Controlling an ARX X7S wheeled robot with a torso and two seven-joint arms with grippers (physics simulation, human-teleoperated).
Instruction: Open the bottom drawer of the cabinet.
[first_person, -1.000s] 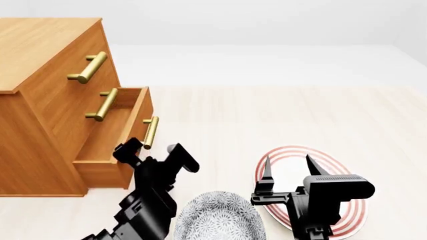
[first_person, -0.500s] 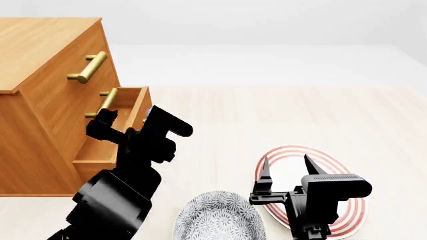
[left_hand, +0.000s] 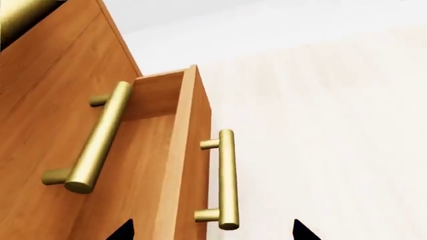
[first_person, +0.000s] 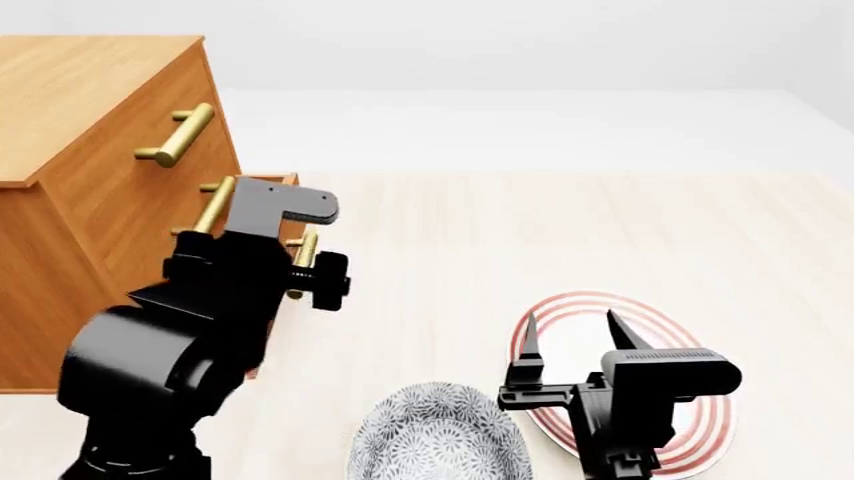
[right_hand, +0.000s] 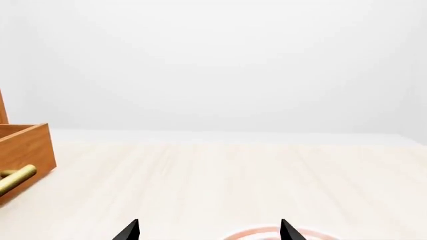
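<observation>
The orange-brown cabinet (first_person: 94, 90) stands at the left of the head view. Its bottom drawer (left_hand: 192, 150) is pulled partly out, with the inside of the box showing. The drawer's gold bar handle (left_hand: 227, 180) lies just ahead of my left gripper (left_hand: 212, 232), which is open, its two black fingertips set wide on either side of the handle's near end and touching nothing. In the head view my left arm covers most of the drawer, and only a bit of its handle (first_person: 306, 248) shows. My right gripper (first_person: 574, 335) is open and empty above a plate.
The middle drawer's handle (left_hand: 100, 140) and the top one (first_person: 174, 135) sit on closed fronts. A red-ringed plate (first_person: 587, 297) lies under the right gripper and a grey patterned bowl (first_person: 434, 440) is near the front. The floor is pale wood.
My left arm has risen and swung left toward the cabinet, now covering the open bottom drawer in the head view. The right arm and the drawer have stayed put.
</observation>
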